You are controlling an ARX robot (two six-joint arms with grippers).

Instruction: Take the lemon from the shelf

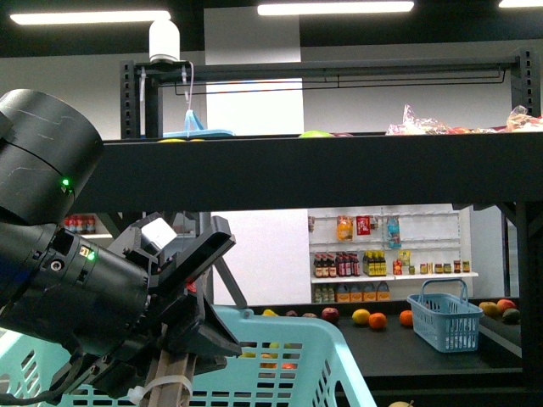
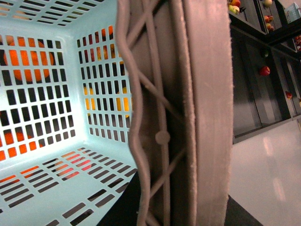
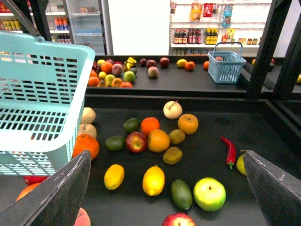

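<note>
The right end effector (image 3: 167, 157) hangs over a deck of the shelf (image 3: 211, 141) with its two fingers (image 3: 56, 193) spread wide and nothing between them. That is a sensible stance for coming down on one fruit out of a crowded scatter.

The lemon (image 3: 154, 180) lies on that dark deck, on the near side of the pile. It sits between a smaller yellow fruit (image 3: 114, 176), which may be a second lemon, and a dark green fruit (image 3: 181, 194). All three lie apart from one another, so there looks to be room for a finger on either side. A green-yellow apple (image 3: 209, 193) and a kiwi (image 3: 172, 155) are close by and could be nudged.

The left arm carries the pale teal basket (image 1: 288, 356) low on the left, beside the fruit with its mouth up, presumably so the picked lemon has a short trip. The left end effector (image 1: 212, 292) sits right against the basket wall. From the left wrist view, filled by the basket's grey-brown handle (image 2: 207, 117), I cannot tell whether it is clamped on the basket.

The pick itself is not yet begun.
</note>
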